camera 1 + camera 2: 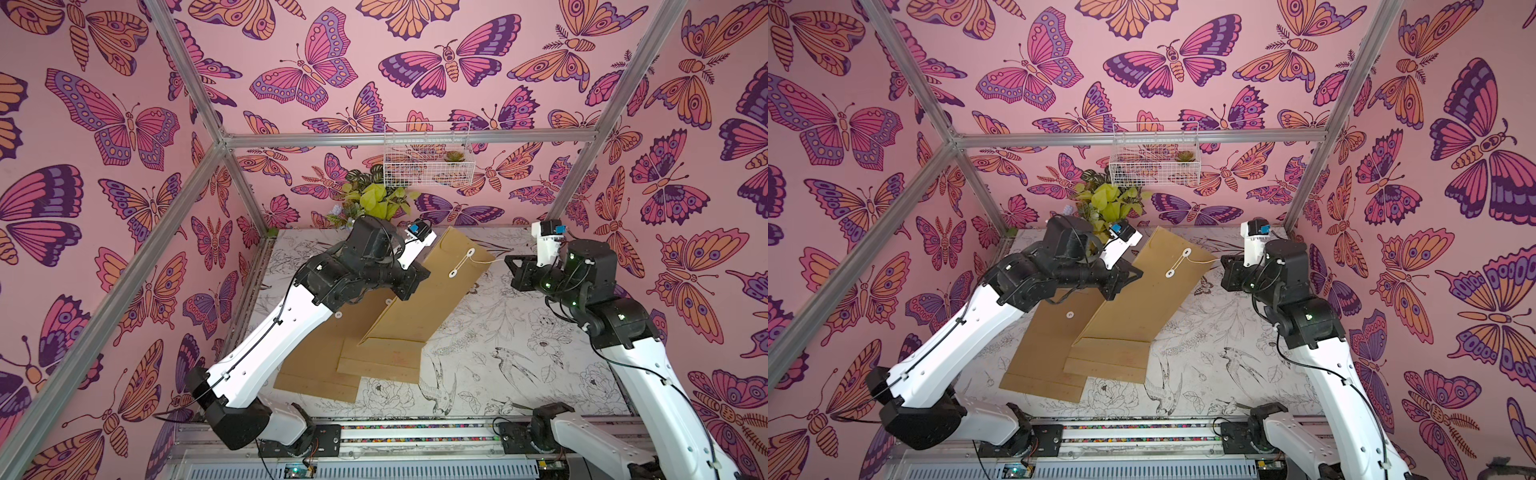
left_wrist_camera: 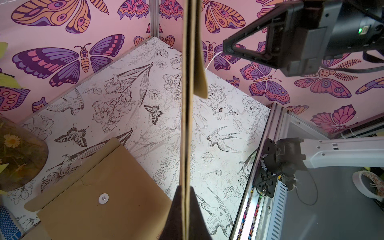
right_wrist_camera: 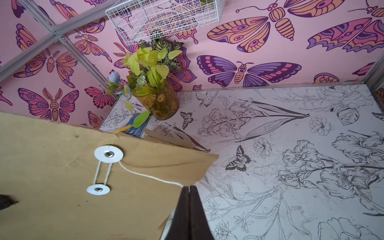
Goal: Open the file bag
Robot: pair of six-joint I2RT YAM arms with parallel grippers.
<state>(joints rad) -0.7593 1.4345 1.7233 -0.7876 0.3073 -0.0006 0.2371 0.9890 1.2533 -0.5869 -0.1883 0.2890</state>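
Right jaws pinched shut on string (image 3: pixel 149 176) | file bag (image 1: pixel 432 307) at their 9 o'clock in a top view, long axis 1–7 o'clock, edge clamped in left jaws, raised over desk (image 1: pixel 519 332) | right arm nearer the discs (image 3: pixel 108 154)

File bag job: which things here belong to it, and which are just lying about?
Job: raised file bag, its string, left gripper clamping the bag's edge, right gripper pinching the string.
Lying about: flat file bags, plant vase, wire basket.
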